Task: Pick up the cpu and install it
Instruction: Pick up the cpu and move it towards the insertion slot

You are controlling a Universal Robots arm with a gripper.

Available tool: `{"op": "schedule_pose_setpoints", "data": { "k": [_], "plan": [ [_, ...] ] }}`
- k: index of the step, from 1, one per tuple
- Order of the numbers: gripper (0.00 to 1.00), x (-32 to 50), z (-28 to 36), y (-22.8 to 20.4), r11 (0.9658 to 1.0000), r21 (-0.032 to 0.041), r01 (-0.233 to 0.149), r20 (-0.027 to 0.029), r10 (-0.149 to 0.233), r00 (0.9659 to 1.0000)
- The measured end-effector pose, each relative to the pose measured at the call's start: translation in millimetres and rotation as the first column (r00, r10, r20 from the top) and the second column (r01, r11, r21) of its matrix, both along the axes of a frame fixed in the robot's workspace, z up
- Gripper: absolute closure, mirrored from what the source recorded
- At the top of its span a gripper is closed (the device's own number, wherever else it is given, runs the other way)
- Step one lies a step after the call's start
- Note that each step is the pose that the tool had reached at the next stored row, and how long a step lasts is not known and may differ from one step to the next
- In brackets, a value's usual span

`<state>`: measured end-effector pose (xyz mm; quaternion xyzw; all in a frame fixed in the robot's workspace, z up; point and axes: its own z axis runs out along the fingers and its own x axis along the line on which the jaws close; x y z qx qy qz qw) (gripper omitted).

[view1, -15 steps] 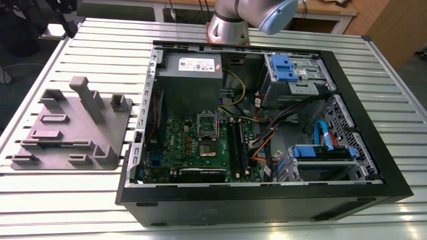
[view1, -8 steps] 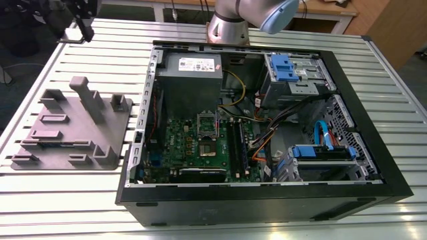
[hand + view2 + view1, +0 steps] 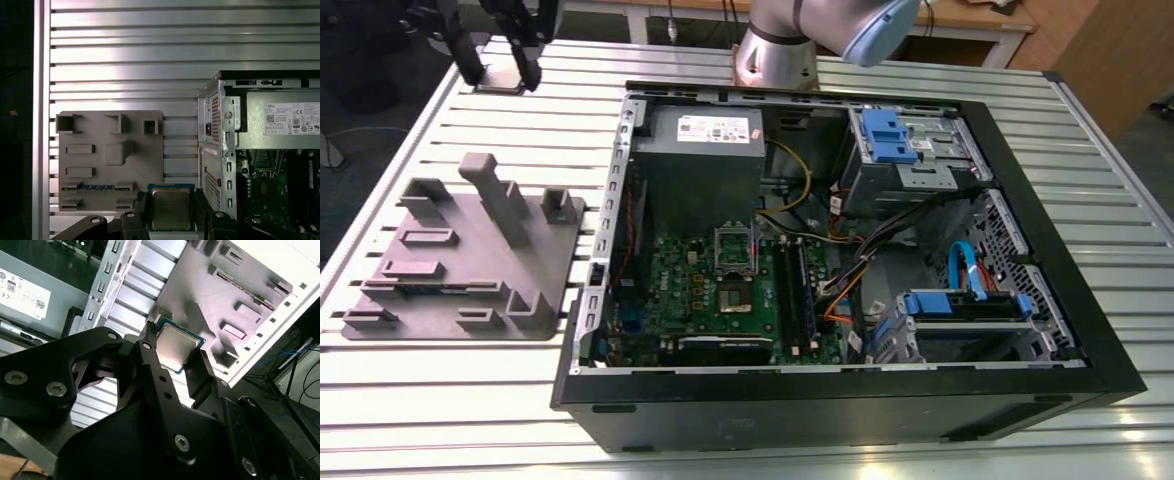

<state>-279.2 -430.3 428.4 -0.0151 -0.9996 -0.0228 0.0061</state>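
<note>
Claw [image 3: 177, 349] pinching cpu [image 3: 175, 344], side edges covered

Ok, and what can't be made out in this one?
1. Underside of the cpu: it faces away in both wrist views, and two of its edges are covered by the gripper clamping it.
2. Pins of the socket on the motherboard: too small in the exterior view.
3. Upper body of the gripper: cut off by the exterior view's top edge.
4. Near edge of the grey fixture: hidden behind the gripper in the first wrist view.
</note>
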Motion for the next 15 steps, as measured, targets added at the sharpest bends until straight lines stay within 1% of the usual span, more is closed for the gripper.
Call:
{"op": "schedule_pose_setpoints", "data": {
  "k": [10,15],
  "plan": [
    [0.53,32.5,-8.0,0.0,1.0,0.0,0.0,-0.0074,0.0,1.0],
    [0.53,44.4,-11.9,0.0,1.0,-0.0001,0.0,-0.0094,0.0,1.0]
  ]
}}
